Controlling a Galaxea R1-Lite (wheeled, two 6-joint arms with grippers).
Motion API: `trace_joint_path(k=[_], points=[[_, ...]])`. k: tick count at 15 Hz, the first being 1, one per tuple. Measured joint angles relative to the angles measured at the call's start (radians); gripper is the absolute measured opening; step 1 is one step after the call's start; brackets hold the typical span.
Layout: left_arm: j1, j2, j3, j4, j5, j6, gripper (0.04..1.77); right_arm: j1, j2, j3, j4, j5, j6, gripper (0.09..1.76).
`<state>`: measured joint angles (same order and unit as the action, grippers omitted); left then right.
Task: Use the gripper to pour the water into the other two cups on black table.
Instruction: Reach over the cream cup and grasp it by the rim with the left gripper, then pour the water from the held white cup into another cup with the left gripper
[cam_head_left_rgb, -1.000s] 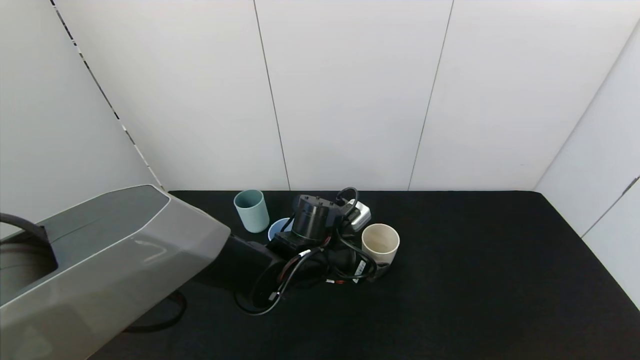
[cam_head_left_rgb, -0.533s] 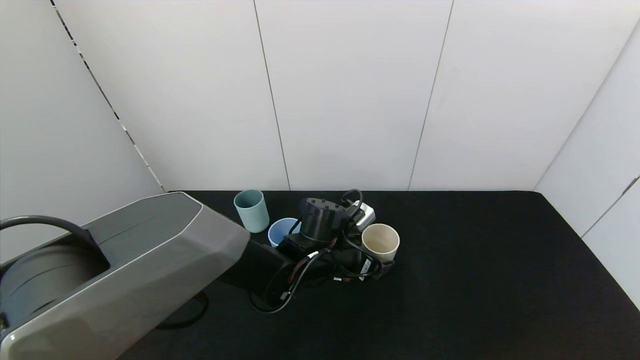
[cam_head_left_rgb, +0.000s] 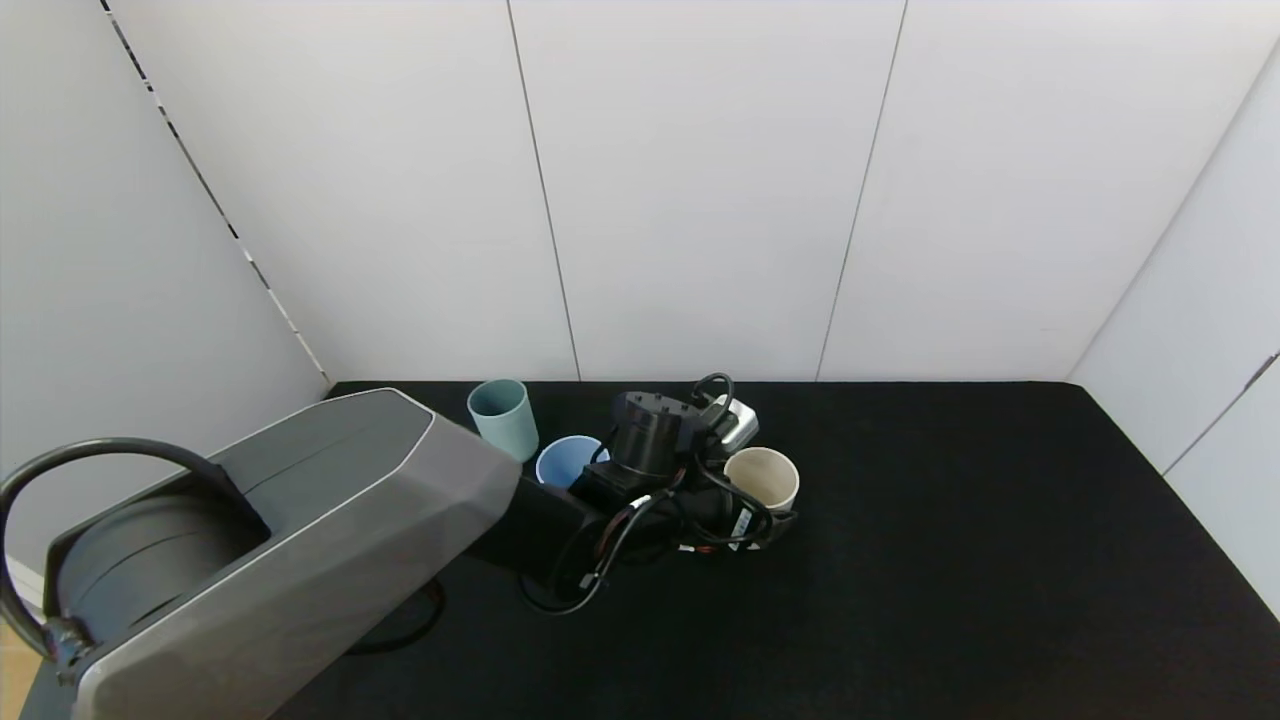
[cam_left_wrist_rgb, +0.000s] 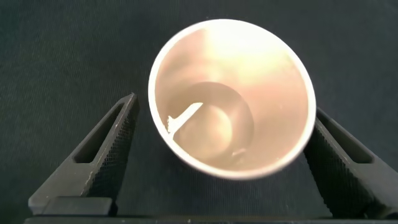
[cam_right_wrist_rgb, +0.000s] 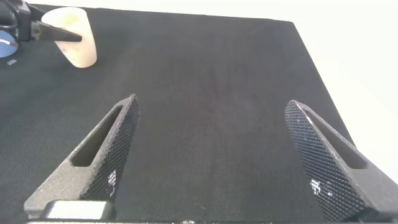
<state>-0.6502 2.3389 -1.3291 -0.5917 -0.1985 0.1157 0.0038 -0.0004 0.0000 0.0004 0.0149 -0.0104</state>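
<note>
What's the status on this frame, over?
Left gripper open, fingers either side of the cream cup, not clamped. Right gripper open, idle over the black table. Green cup and blue cup upright. Nothing in the way.

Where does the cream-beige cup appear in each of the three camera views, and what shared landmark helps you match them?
Head view: cream-beige cup stands mid-table, just right of the left gripper.
Left wrist view: it fills the centre, seen from above, between the open fingers.
Right wrist view: it stands far off, near a corner.
Shared landmark: the black table.

Bright even light, soft shadows – glare inside cream cup (cam_left_wrist_rgb: 231, 99), sharp pics.
</note>
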Motion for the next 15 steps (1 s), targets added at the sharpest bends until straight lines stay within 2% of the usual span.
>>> trace_joint_path(k=[10, 12, 13, 15], points=[[0.0, 0.035, -0.049, 0.004, -0.014, 0.002, 1.72, 0.0, 0.0, 0.0, 0.0, 0.0, 0.0, 1.71], [0.0, 0.037, -0.05, 0.002, -0.014, 0.001, 1.39, 0.0, 0.0, 0.0, 0.0, 0.0, 0.0, 1.71], [0.0, 0.038, -0.05, 0.0, -0.014, 0.001, 1.31, 0.0, 0.0, 0.0, 0.0, 0.0, 0.0, 1.71], [0.0, 0.039, -0.05, -0.001, -0.014, 0.001, 1.28, 0.0, 0.0, 0.0, 0.0, 0.0, 0.0, 1.71]])
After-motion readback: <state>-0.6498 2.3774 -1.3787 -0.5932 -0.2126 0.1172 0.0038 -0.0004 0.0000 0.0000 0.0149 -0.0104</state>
